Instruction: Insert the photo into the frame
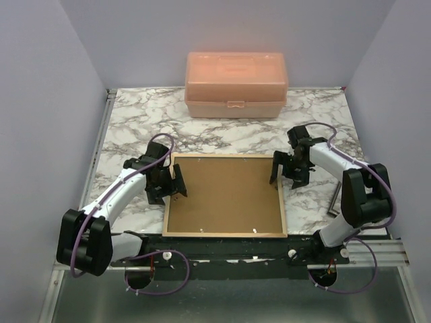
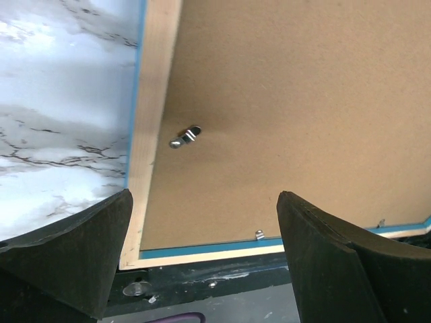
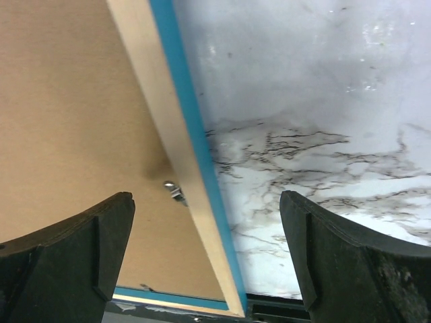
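Lying btwn L end effector (image 1: 176, 183), R end effector (image 1: 283, 173): frame (image 1: 222, 234)

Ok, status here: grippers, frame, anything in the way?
Open and empty: left gripper and right gripper, flanking the frame. It lies flat, backing board up, photo unseen. Far behind: pink box.

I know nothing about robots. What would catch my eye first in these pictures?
A wooden frame lies face down in the middle, brown backing board up. The left end effector and right end effector hang open over its side edges. A peach plastic box sits at the far edge of the marble table.
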`<state>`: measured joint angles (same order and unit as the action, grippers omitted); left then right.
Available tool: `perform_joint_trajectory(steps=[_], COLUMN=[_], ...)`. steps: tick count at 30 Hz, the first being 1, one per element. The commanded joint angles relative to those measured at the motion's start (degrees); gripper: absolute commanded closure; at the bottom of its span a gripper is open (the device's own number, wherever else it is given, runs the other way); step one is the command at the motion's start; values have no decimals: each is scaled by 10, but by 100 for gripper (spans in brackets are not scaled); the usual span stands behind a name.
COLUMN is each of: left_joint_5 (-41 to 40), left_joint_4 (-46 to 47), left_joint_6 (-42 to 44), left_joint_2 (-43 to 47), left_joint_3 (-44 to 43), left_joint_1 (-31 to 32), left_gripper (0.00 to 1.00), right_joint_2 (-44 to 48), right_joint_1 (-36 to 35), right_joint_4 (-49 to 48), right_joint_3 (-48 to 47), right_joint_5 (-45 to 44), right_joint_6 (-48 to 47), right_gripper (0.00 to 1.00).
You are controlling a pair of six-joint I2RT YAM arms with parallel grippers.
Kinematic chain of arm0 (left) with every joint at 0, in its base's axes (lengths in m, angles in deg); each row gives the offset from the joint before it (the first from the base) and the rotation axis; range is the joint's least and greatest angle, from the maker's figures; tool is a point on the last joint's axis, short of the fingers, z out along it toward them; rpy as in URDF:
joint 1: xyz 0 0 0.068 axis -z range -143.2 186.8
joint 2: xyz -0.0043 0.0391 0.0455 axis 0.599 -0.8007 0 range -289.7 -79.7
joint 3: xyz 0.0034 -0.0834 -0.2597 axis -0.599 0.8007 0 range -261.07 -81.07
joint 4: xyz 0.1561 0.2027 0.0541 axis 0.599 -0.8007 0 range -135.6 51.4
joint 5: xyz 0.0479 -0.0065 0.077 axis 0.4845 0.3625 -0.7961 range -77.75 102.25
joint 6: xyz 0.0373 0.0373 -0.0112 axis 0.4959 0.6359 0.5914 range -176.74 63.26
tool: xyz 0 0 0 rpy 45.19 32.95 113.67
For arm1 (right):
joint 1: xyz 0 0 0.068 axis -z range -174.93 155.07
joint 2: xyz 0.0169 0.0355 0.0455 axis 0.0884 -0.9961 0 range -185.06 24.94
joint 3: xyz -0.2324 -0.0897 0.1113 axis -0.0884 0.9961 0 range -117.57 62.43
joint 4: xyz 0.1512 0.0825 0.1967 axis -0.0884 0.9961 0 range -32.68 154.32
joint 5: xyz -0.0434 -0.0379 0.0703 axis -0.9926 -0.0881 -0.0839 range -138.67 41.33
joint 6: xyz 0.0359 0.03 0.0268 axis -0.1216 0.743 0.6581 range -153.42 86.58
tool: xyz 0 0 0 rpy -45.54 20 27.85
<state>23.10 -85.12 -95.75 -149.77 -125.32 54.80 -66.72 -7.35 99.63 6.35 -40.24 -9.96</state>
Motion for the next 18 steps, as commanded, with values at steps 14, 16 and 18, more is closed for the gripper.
perform_joint_trajectory(steps=[14, 16, 18], left_joint_5=[-37, -32, -29], left_joint_4=[37, 43, 44], left_joint_6=[26, 29, 33], left_joint_2=[-119, -130, -140], left_joint_3=[-24, -27, -30], left_joint_1=[-17, -18, -17], left_gripper=[11, 12, 12], right_joint_2=[-50, -52, -56], right_joint_1=[-35, -36, -37], right_joint_4=[5, 5, 6], right_joint_3=[-17, -20, -21], right_joint_5=[-82, -99, -101], right_joint_6=[-19, -20, -22], right_gripper=[24, 31, 40])
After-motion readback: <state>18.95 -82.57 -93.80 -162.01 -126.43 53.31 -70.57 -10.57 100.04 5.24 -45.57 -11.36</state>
